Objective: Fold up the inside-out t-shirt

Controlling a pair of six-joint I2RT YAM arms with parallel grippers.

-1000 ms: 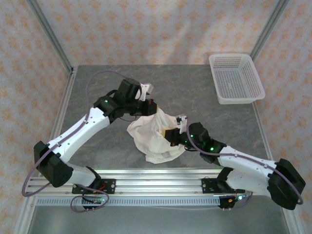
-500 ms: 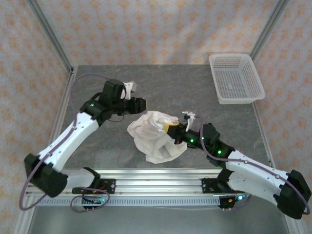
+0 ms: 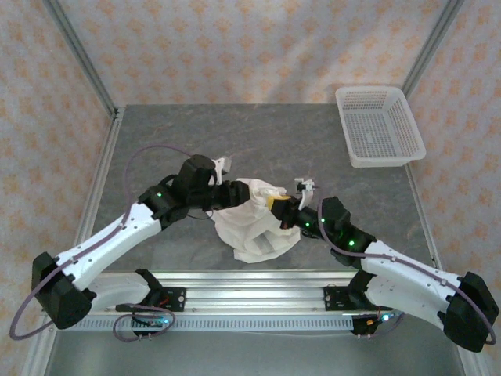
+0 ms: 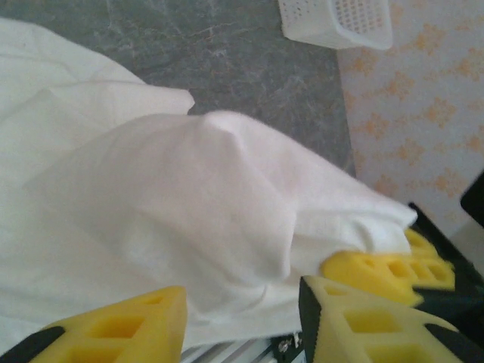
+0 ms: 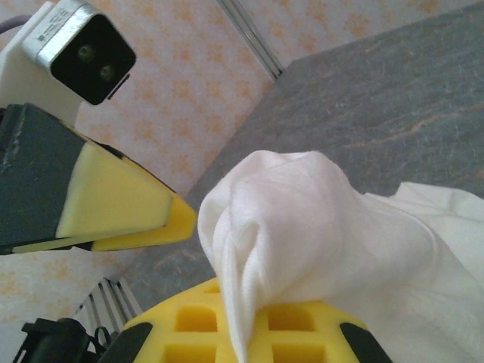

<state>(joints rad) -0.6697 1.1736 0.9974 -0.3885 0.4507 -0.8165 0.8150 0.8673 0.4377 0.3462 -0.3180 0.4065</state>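
Left gripper (image 3: 228, 195) has let go of the inside-out t-shirt (image 3: 254, 231). A second ago it was clamped on the cloth's far top edge; now its fingers (image 4: 113, 325) stand apart. It pulled back to the left, then dropped down and in to the shirt's left edge, and the left arm swung lower and nearer. Right gripper (image 3: 275, 205) shifted slightly farther across the counter (image 3: 156, 133) with its pinch of cloth, right arm stretched out more. The shirt's left side lies about where it was.
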